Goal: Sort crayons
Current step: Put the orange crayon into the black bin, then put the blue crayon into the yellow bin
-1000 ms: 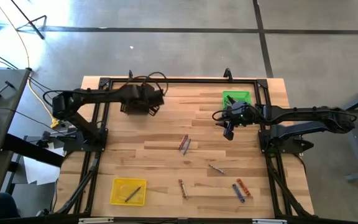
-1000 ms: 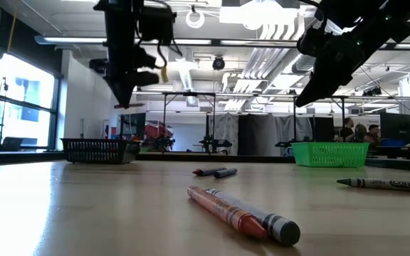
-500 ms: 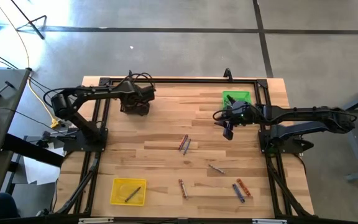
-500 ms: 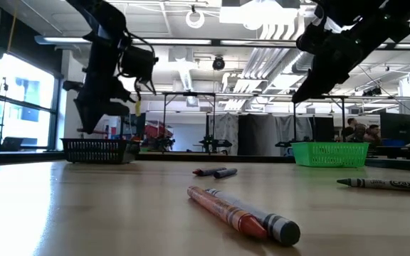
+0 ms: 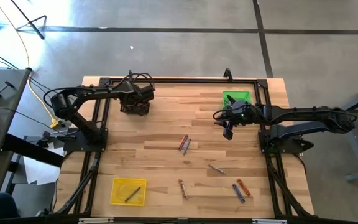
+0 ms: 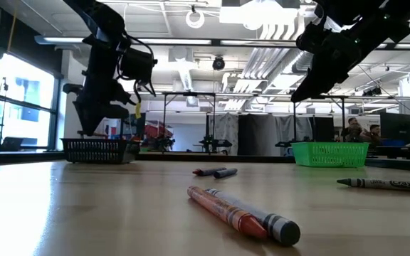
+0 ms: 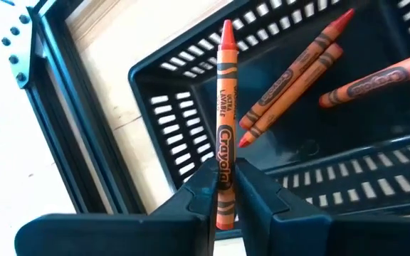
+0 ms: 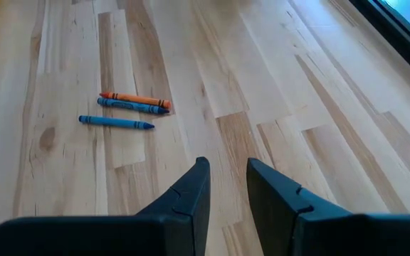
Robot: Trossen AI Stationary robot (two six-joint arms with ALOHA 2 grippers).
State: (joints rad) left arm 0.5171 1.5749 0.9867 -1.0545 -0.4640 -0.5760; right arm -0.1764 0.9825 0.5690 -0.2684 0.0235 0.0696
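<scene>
Left wrist view: we see the left jaws point(image 7: 225, 186), now over the black basket point(image 7: 191, 85), pinching an orange crayon point(image 7: 223, 142) ready to drop, while the right jaws point(image 8: 225, 186) stand spread.

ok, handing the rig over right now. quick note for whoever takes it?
Left gripper: over the black basket, orange crayon between its fingers, not dropped yet.
Right gripper: open, empty, raised near the green basket.
Done: three orange crayons in the black basket, one grey crayon in the yellow tray.
Left: about seven loose crayons on the table, in the middle and along the near side.
</scene>
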